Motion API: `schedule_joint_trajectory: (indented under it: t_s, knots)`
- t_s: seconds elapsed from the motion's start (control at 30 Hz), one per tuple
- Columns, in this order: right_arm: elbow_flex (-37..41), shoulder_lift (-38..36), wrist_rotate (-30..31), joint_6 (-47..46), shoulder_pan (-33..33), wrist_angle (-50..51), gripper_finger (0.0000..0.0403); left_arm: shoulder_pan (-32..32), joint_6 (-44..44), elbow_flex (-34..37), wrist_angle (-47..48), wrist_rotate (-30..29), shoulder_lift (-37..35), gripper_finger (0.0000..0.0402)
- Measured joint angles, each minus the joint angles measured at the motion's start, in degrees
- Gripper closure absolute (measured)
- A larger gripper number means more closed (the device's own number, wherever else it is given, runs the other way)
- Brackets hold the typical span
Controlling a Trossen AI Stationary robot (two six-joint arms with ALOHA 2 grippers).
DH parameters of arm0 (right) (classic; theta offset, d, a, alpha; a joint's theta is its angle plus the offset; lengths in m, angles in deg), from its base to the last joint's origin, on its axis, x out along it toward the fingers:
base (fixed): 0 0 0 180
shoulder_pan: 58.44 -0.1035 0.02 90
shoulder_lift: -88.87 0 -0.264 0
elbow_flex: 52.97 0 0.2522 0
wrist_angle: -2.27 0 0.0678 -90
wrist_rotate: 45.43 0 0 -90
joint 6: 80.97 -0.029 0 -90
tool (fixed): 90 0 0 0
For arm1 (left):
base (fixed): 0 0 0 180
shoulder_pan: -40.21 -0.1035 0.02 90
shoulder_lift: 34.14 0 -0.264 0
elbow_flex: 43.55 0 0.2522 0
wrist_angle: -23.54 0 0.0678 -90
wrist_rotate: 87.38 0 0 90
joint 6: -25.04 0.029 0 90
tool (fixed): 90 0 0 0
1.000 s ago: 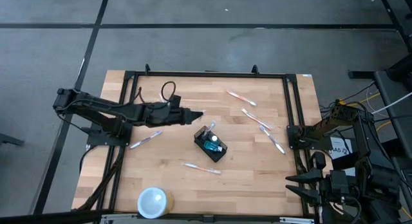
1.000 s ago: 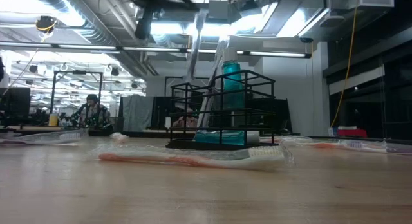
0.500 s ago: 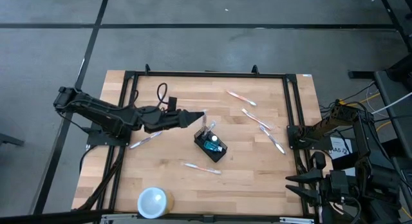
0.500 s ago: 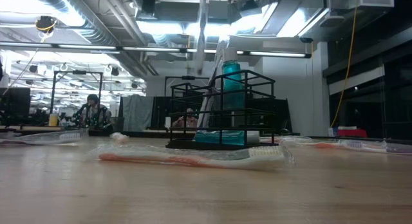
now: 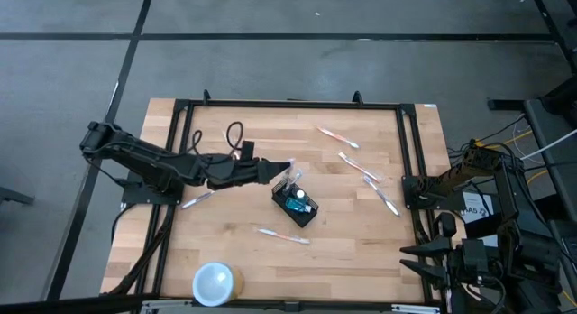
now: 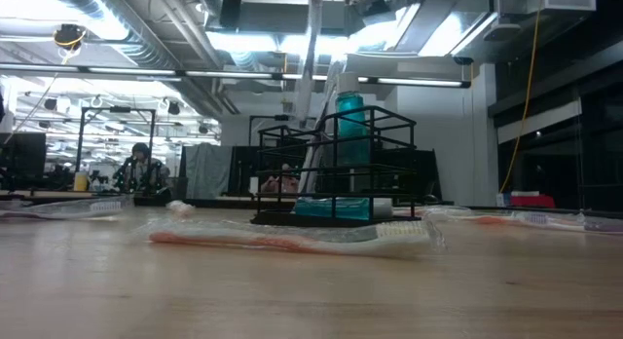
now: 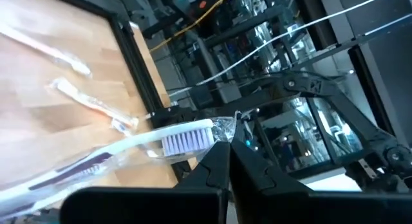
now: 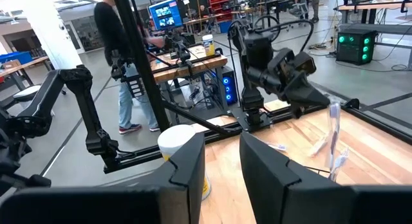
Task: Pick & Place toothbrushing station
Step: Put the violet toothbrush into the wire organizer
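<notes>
Left gripper (image 5: 287, 167), pinching a clear-wrapped white toothbrush (image 7: 183, 135), has advanced to just above the black wire caddy (image 5: 295, 202) at table centre; insertion looks imminent; right gripper (image 8: 222, 161) waits half-spread.

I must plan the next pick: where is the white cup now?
In the high view the white cup stands at the table's near edge, left of centre, apart from the black caddy.

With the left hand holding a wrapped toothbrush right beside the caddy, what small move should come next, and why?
Probably lower the brush. The left hand, shut on the wrapped toothbrush, holds it upright just above the caddy's far edge; in the low view it hangs over the black wire frame, not yet seated. The right arm waits off the table's right edge.
</notes>
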Motion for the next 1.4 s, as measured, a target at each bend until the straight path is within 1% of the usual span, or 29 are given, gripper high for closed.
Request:
schedule_joint_trajectory:
  t_s: [0.2, 0.47, 1.07, 1.3, 1.4]
  knots:
    - [0.00, 0.00, 0.00, -0.21, 0.00, -0.02, 0.0303, 0.02, -0.72, 0.00, -4.10, 0.21, 2.18, 0.0400]
    - [0.00, 0.00, 0.00, -0.20, 0.00, -0.07, 0.0303, 0.02, -0.60, 0.00, -3.94, 0.17, 2.22, 0.0400]
    - [0.00, 0.00, 0.00, -0.46, 0.00, -0.13, 0.0303, -0.07, -3.16, 0.00, 6.30, 0.11, 2.22, 0.0400]
    - [0.00, 0.00, 0.00, -0.48, 0.00, -0.13, 0.0303, -1.31, -4.76, 0.04, 9.95, 0.17, 2.22, 0.0400]
    - [0.00, 0.00, 0.00, -0.65, 0.00, -0.13, 0.0303, -2.34, -4.59, 0.04, 10.47, 1.28, 2.22, 0.0400]
